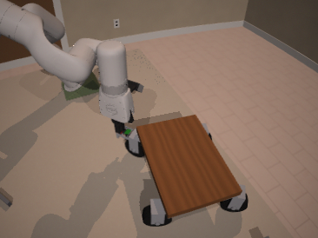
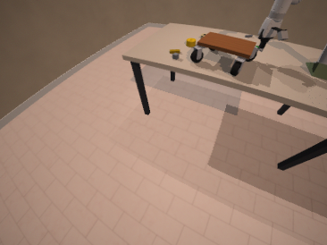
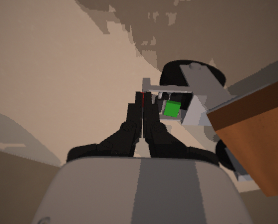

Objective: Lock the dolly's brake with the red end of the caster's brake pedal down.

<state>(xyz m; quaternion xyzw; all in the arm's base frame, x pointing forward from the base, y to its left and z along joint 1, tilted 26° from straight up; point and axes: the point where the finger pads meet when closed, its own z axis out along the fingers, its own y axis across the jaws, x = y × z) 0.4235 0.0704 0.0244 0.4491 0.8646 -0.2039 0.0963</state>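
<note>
On the beige desk [image 1: 65,191] our black claw [image 3: 142,111] is pressed together, pinching nothing, its tips at the thin red edge of the grey brake pedal [image 3: 165,90] (green end [image 3: 172,109] facing us). Just beside it stands the brown wooden-decked dolly [image 1: 187,165] on black casters, the pedal's caster [image 1: 135,147] at its near corner
</note>
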